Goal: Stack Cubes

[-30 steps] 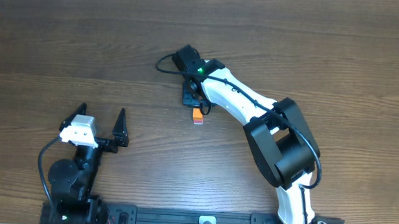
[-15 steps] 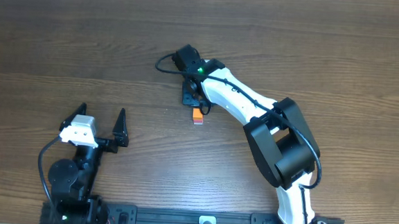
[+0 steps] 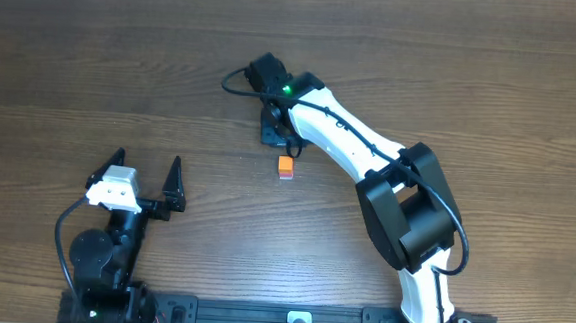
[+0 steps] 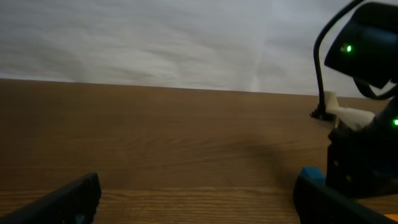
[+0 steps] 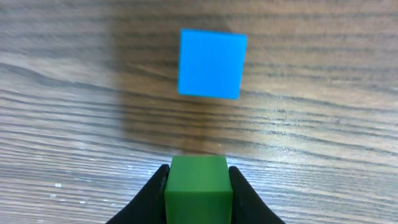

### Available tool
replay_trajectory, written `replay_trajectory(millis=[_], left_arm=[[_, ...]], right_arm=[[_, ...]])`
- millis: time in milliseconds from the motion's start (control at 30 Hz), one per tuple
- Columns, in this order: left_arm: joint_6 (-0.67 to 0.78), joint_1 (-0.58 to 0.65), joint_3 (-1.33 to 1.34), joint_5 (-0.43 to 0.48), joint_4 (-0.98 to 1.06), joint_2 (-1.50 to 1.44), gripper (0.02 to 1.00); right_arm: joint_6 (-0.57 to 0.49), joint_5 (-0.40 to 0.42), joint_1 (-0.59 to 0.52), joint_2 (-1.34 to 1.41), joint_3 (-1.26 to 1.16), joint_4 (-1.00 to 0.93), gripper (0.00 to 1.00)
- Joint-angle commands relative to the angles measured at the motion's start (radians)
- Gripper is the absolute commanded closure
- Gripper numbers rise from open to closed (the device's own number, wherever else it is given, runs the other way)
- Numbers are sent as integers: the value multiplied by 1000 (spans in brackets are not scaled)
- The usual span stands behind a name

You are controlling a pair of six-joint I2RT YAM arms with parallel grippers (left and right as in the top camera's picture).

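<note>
The right gripper (image 5: 199, 179) is clamped on a green cube (image 5: 199, 193) at the bottom middle of its wrist picture, with the wooden table (image 3: 474, 73) beneath. A blue cube (image 5: 211, 63) sits on the wood in the upper middle, apart from the green one (bare grain between them). From above, an orange cube (image 3: 286, 167) rests just below that gripper, near the centre. The left gripper (image 3: 148, 163) sits at lower left, fingers spread wide, well apart from the cubes.

matt wood-grain table (image 3: 94, 59), smooth cubes (image 5: 211, 64)
</note>
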Motion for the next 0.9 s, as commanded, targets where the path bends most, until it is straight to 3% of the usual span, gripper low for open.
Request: replay_trajectory(millis=[33, 267, 533, 900], left_arm=[[12, 5, -8, -2, 0, -7, 18], [12, 5, -8, -2, 0, -7, 18], [12, 5, -8, -2, 0, -7, 18], [12, 5, -8, -2, 0, -7, 18]], right_arm=[[3, 17, -1, 10, 51, -11, 781], [3, 51, -2, 10, 121, -87, 796], [3, 66, 7, -60, 196, -217, 906], [65, 103, 87, -187, 196, -383, 936]])
